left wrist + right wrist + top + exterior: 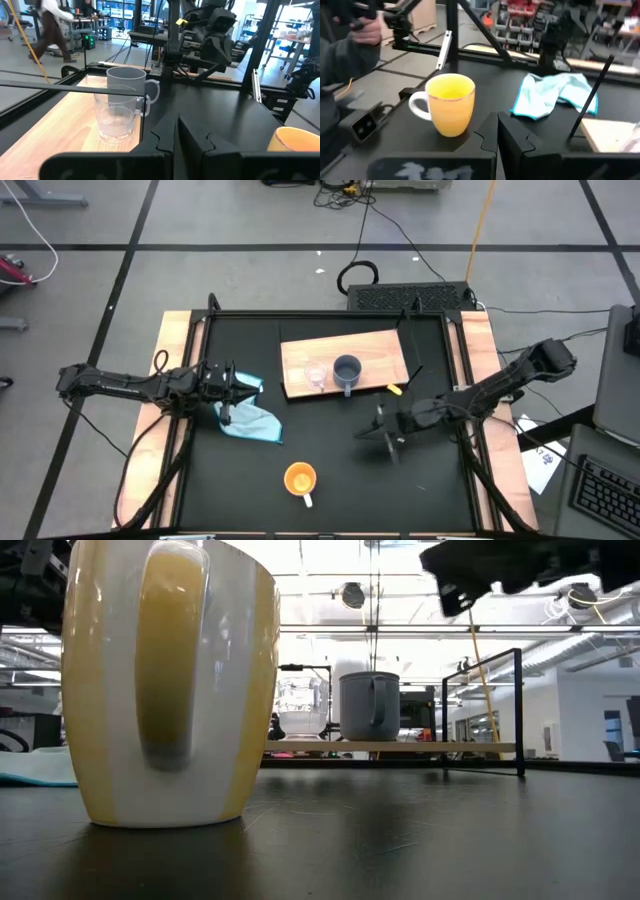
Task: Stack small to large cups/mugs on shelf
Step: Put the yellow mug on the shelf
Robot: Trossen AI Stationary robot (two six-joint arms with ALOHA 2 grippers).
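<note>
The light-wood shelf [340,355] lies flat at the table's far middle. On it stand the clear glass cup [317,376] and, right of it, the grey-blue mug [347,370], each on its base. The orange mug [300,479] stands upright on the black table near the front edge, its white handle toward that edge. My left gripper [250,387] is shut and hovers level at the table's left, above the light blue cloth [250,420], pointing at the glass cup [117,115]. My right gripper [365,430] is shut, right of centre, pointing at the orange mug [451,105].
The crumpled blue cloth [550,92] lies on the table between the left gripper and the orange mug. A thin black wire frame [483,710] stands at the shelf's right end. Pale wooden rails [175,380] border the table. A person's hand [367,30] shows beyond the table.
</note>
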